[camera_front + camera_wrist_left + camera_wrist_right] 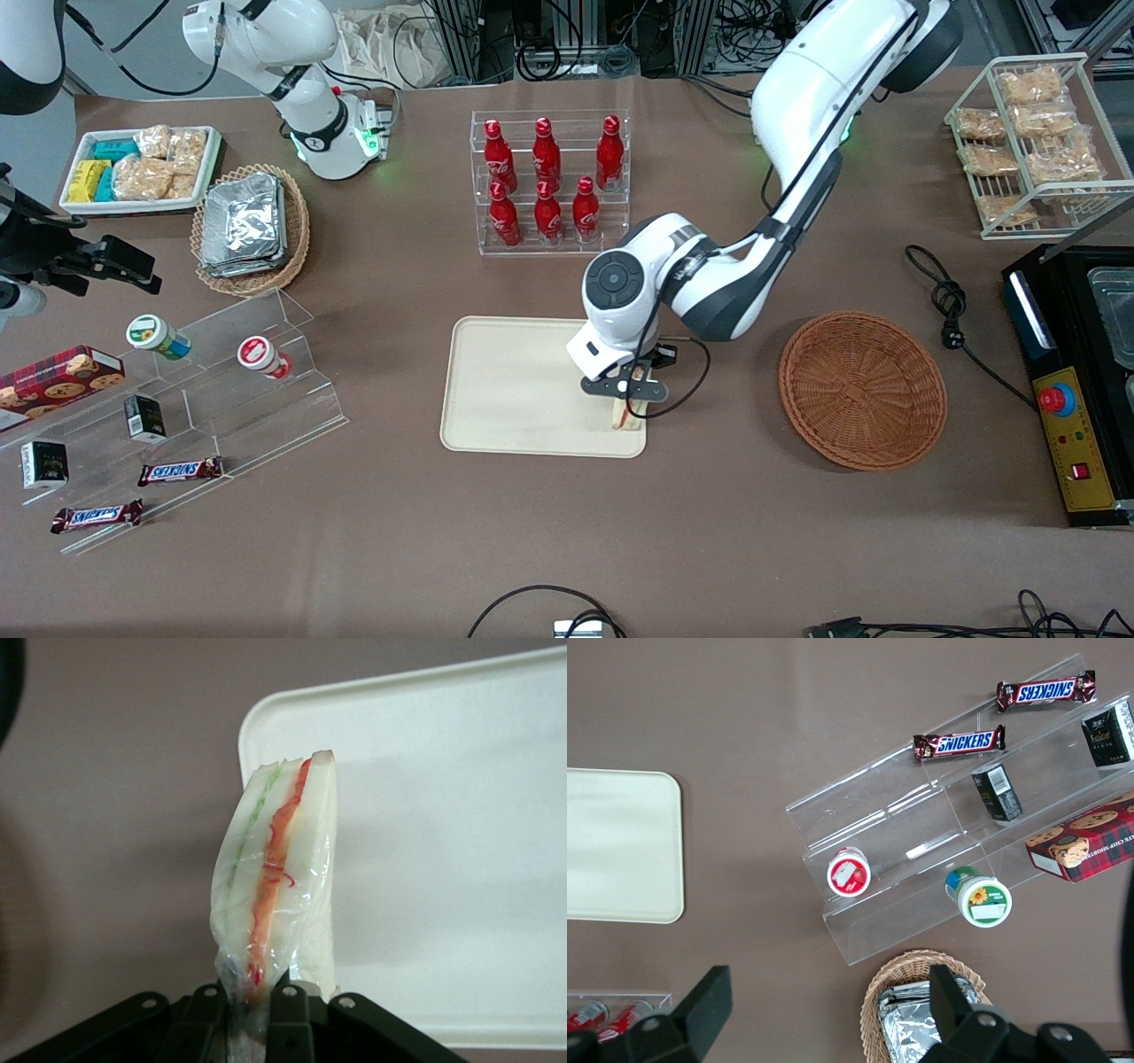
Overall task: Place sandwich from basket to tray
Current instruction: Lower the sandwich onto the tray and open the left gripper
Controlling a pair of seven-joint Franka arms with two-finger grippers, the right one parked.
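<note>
**Task items**

- Sandwich [279, 895], one: a wrapped wedge with a green and an orange-red filling line along its cut edge. It is pinched upright between the fingers [288, 1019] of the left arm's gripper [631, 396], at the tray corner nearest the front camera on the working arm's side. Whether its lower edge touches the tray cannot be told.
- Tray [514, 390], one: cream-beige, rectangular, rounded corners, nothing on it apart from the sandwich at that corner.
- Basket [862, 390], one: reddish-brown wicker, round and shallow, holding nothing, toward the working arm's end of the table, apart from the tray.
- Gripper: closed on the sandwich's base, over the tray corner.

**Other items on the table**

- Red bottles [547, 182], six, in a clear two-tier rack (three on each tier), farther from the front camera than the tray.
- Clear stepped display [221, 372], one, toward the parked arm's end, carrying two lidded cups [263, 356], two small dark boxes [144, 418] and two Snickers bars [180, 471].
- Cookie box [55, 379], one, red plaid, also on the display.
- Lighter wicker basket [297, 226], one, holding foil packs (count not readable).
- White tray [137, 168], one, with snack packets.
- Wire rack [1032, 146], one, with bagged tan snacks, toward the working arm's end.
</note>
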